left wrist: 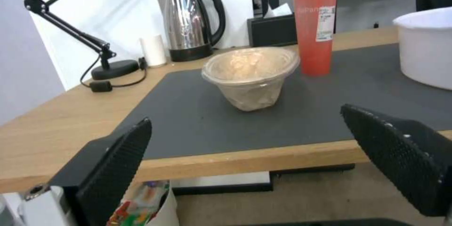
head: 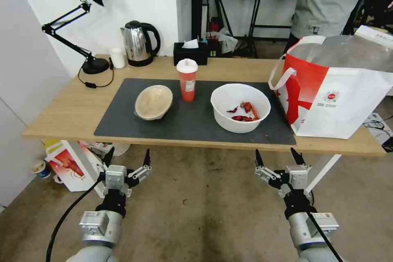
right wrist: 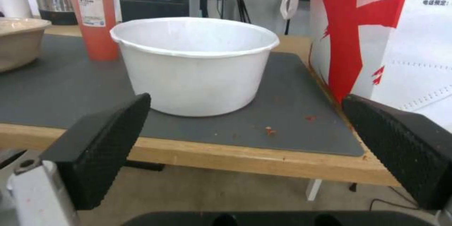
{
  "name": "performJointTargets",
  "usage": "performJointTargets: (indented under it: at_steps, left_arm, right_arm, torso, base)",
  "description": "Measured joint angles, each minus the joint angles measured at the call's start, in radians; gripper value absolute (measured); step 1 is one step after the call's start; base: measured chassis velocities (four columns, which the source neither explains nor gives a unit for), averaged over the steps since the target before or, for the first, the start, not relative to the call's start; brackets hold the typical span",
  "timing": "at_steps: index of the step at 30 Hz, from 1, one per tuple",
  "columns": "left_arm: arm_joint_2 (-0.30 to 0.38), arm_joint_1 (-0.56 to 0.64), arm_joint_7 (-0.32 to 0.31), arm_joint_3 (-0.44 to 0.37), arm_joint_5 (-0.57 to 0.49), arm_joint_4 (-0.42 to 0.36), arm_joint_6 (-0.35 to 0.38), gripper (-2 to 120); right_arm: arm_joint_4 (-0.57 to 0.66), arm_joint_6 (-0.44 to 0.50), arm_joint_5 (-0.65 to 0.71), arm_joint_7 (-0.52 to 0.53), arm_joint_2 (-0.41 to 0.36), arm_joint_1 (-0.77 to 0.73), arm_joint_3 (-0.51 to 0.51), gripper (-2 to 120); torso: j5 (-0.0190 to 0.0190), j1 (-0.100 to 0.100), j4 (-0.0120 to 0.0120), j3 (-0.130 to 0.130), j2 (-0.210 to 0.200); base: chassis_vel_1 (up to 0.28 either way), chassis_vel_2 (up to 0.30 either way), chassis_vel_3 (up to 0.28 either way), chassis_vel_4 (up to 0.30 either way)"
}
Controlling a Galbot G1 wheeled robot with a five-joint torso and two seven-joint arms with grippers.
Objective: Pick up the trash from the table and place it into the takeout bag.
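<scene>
Left hand (head: 127,159), right hand (head: 278,159) low, fingers spread.

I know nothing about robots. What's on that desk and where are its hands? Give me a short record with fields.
trash on mat: beige bowl, red drink cup, white bowl with crayfish scraps
takeout bag: standing open at the table's right end
left end effector: open, below the table edge, before the beige bowl
right end effector: open, below the table edge, before the white bowl

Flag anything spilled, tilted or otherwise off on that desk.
Red crumbs lie spilled on the grey mat in front of the white bowl. The beige bowl sits tilted on the mat rather than flat.
</scene>
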Motion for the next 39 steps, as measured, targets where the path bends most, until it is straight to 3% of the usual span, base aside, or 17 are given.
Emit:
performJointTargets:
  at_steps: [26,29,30,33,39]
  left_arm:
    - [-0.004,-0.013,0.000,-0.006,0.001,0.004,-0.019,100]
    - [-0.024,-0.079,-0.001,-0.036,0.015,0.033,-0.115,100]
    - [-0.024,-0.079,-0.001,-0.036,0.015,0.033,-0.115,100]
    - [-0.049,-0.160,-0.004,-0.072,0.032,0.068,-0.235,100]
    - [-0.087,-0.284,-0.008,-0.129,0.058,0.123,-0.418,100]
  right_arm:
    - [-0.004,0.015,-0.015,0.021,-0.010,0.015,-0.020,100]
    - [-0.027,0.107,-0.091,0.127,-0.058,0.102,-0.132,100]
    - [-0.027,0.107,-0.091,0.127,-0.058,0.102,-0.132,100]
    - [-0.052,0.217,-0.182,0.251,-0.119,0.204,-0.264,100]
    - [-0.008,0.257,-0.194,0.253,-0.179,0.219,-0.302,100]
  torso:
    - [-0.0001,0.000,-0.0003,0.000,0.000]
    - [-0.0002,0.000,0.0002,0.000,0.000]
    - [-0.0002,0.000,0.0002,0.000,0.000]
    - [0.0003,0.000,0.0002,0.000,0.000]
    - [0.0000,0.000,-0.0002,0.000,0.000]
  base:
    - [0.000,0.000,0.000,0.000]
    - [0.000,0.000,0.000,0.000]
    - [0.000,0.000,0.000,0.000]
    - [0.000,0.000,0.000,0.000]
    - [0.000,0.000,0.000,0.000]
